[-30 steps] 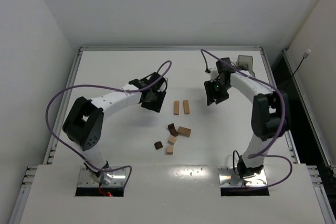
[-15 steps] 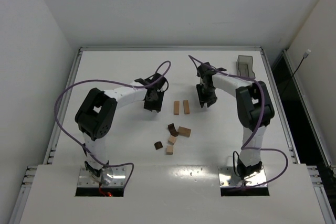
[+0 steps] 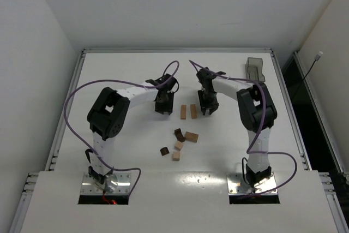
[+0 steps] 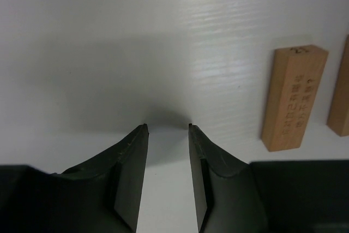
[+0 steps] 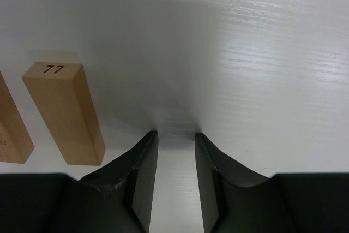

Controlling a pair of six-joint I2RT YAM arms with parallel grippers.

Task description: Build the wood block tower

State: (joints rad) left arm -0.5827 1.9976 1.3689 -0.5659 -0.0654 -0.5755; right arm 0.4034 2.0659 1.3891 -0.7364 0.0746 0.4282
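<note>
1. The left hand (image 3: 163, 106) hung low over the white bench (image 3: 120, 69), just left of the left tan bar (image 3: 183, 112). Its two fingers were parted by a narrow gap with only bare bench between them, so it held nothing.
2. The right hand (image 3: 206, 107) hung low just right of the right tan bar (image 3: 193, 111). It was likewise slightly open and empty.
3. The two bars lay flat side by side, close but apart, between the two hands. Their long sides ran near to far.
4. The right wrist view showed "77" printed on the end of the right bar. The left wrist view showed small printed characters along the left bar.
5. Nearer the arm bases, five smaller blocks lay loose in a cluster: a dark brown block (image 3: 178, 133), a tan block (image 3: 191, 136) just to its right, a small tan cube (image 3: 179, 145), a second dark block (image 3: 164, 150) and a nearest tan cube (image 3: 176, 156).
6. No block rested on another.
7. A grey bin (image 3: 254, 69) sat at the far right of the bench, well apart from the blocks.
</note>
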